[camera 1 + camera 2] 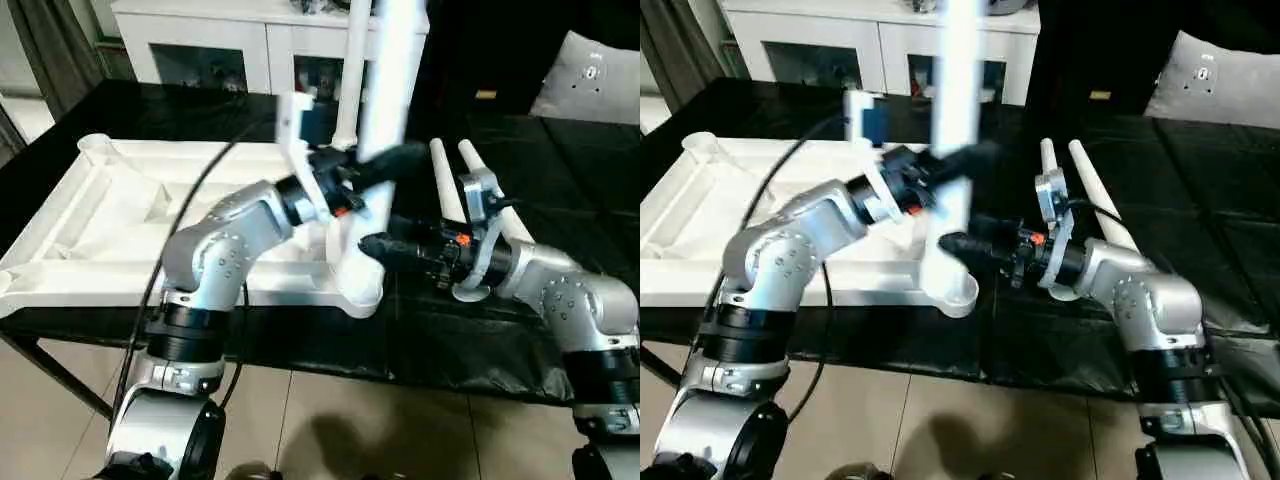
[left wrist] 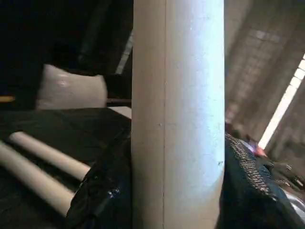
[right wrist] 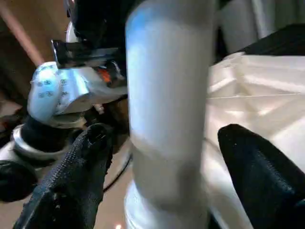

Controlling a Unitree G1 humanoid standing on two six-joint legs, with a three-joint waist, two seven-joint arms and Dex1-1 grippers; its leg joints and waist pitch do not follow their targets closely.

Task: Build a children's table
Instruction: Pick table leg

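Observation:
The white table top [image 1: 120, 230] lies ribbed side up on the black worktable. One white leg [image 1: 390, 80] stands upright in its near right corner socket [image 1: 360, 285]. My left gripper [image 1: 395, 160] is shut on this leg partway up; in the left wrist view both black fingers [image 2: 105, 191] press its sides. Lower down, my right gripper [image 1: 368, 245] is open, its fingers [image 3: 81, 176] on either side of the leg just above the socket with small gaps. A second leg [image 1: 350, 70] stands upright behind. Two more legs [image 1: 445, 180] [image 1: 495, 200] lie on the worktable to the right.
The black-covered worktable [image 1: 450, 340] ends close to me, with tiled floor below its front edge. A white cabinet [image 1: 230, 40] stands behind the table and a grey chair back stands at the far right.

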